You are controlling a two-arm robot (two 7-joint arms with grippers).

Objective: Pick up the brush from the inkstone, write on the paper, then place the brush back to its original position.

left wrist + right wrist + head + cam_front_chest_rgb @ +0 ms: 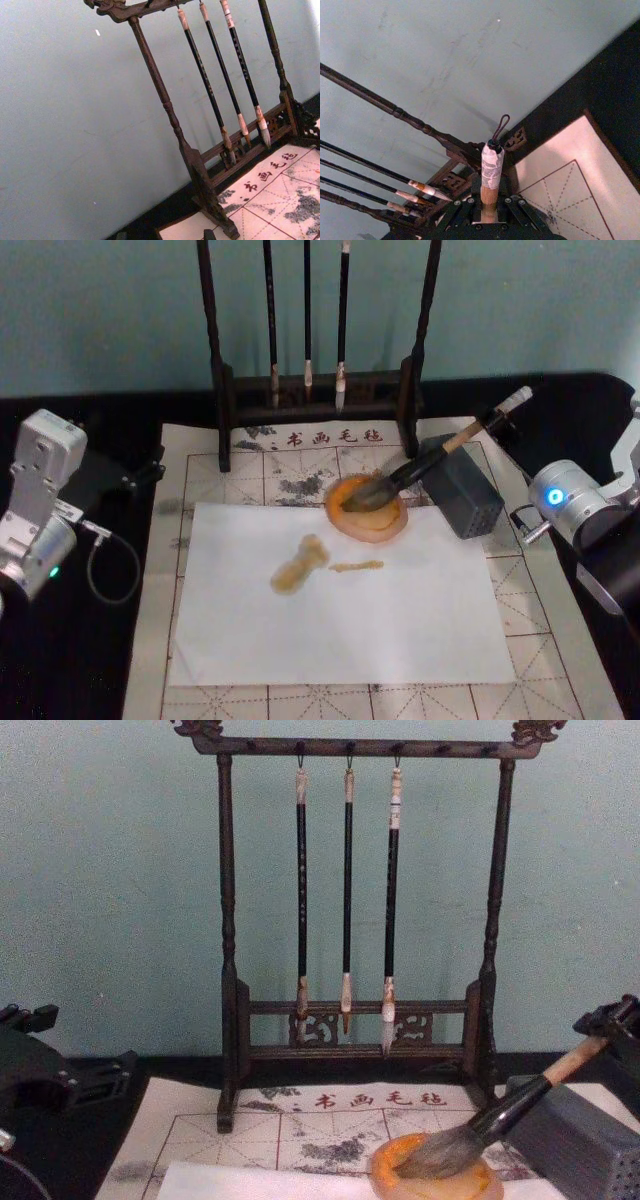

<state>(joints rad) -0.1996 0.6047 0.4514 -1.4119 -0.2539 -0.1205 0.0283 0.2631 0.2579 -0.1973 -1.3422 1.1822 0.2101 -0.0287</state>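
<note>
**Views compared.** The head view shows the whole layout from above. The brush (432,461) lies slanted, with its bristles in the inkstone (388,526) and its handle rising back towards the robot's right over a dark grey block (468,498). The chest view shows the same lean from the side, with the grey bristles bedded in the orange dish. The right wrist view adds the grip. The right gripper (488,214) is closed against the tan handle below the white-wrapped end, with no gap showing. The left wrist view looks past the rack to the wall. The left gripper (45,1070) sits parked at the table's left side, well apart from the paper; it is open.

**Surface and room.** The paper (400,620) lies on a cream felt mat (535,585) with a red grid, red characters and grey stains. The mat lies on a black tabletop (80,660). The inkstone overlaps the paper's far edge. Two ochre marks (300,565) show on the sheet near the dish. Behind stands a dark wooden rack (228,920) carrying three thin brushes (347,890), set before a plain teal wall (100,310).

**Brush condition.** The ferrule is black and the bristles are bushy and grey. A small dark loop stands up from the wrapped end.
</note>
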